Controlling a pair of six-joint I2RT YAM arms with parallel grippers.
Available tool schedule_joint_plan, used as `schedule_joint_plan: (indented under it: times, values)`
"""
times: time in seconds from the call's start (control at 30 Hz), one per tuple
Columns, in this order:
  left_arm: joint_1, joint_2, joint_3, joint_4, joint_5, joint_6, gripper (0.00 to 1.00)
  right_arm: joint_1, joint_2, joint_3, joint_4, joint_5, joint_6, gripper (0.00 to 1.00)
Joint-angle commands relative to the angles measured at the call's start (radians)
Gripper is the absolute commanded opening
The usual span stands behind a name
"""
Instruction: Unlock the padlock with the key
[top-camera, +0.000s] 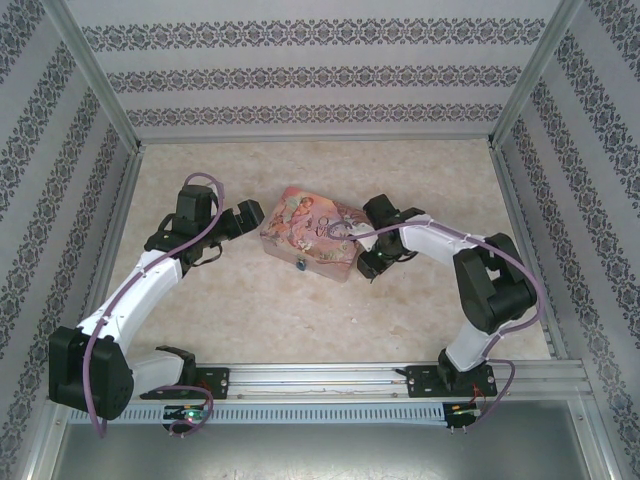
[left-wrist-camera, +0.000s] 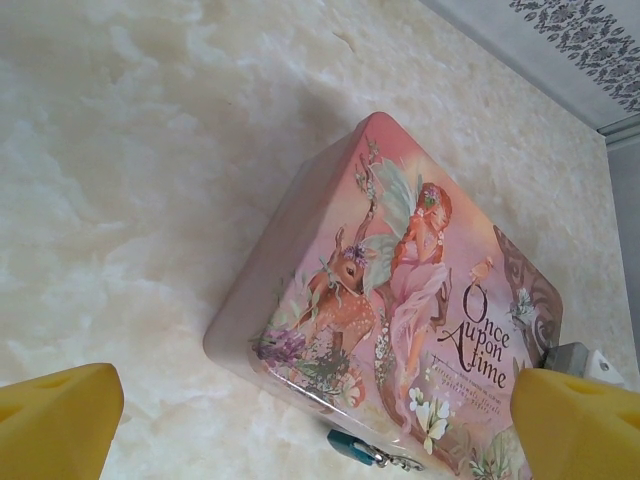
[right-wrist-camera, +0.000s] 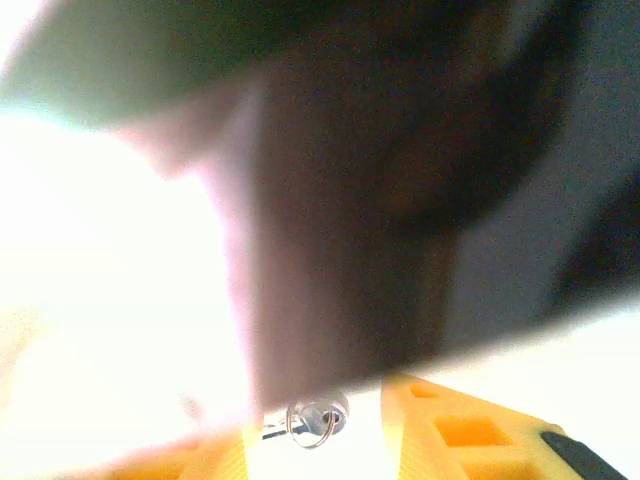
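Observation:
The tiny blue padlock (top-camera: 300, 266) hangs on the front wall of the pink illustrated tin (top-camera: 312, 236). In the left wrist view the padlock (left-wrist-camera: 352, 447) shows its teal body and silver shackle below the tin (left-wrist-camera: 400, 260). My left gripper (left-wrist-camera: 315, 405) is open, its yellow fingers (left-wrist-camera: 55, 420) spread wide just left of the tin. My right gripper (top-camera: 368, 260) is low at the tin's right end. In the right wrist view the small metal key (right-wrist-camera: 318, 420), with a ring through it, lies between the open right gripper's (right-wrist-camera: 318, 448) yellow fingers (right-wrist-camera: 440, 435), right against the tin's dark wall.
The tin stands mid-table on a pale marbled surface (top-camera: 250, 310). Patterned walls close in the back and both sides. A metal rail (top-camera: 320, 378) with both arm bases runs along the near edge.

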Motion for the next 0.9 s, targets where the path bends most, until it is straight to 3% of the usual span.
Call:
schedule_joint_plan:
  times: [0.0,0.33,0.53,0.87]
  values:
    - [0.014,-0.013,0.021,-0.014,-0.014,0.021,0.99,-0.026,-0.086,-0.032,0.028,-0.044,0.034,0.37]
    - [0.017,-0.013,0.011,-0.004,-0.007,0.015,0.99,-0.091,-0.242,-0.136,0.069,-0.123,0.214,0.37]
    - [0.018,-0.004,0.010,0.001,0.002,0.013,0.99,-0.094,-0.239,-0.150,0.048,-0.065,0.156,0.34]
    - [0.019,-0.012,0.005,-0.015,0.011,0.019,0.99,-0.088,-0.192,-0.192,0.131,-0.115,0.046,0.33]
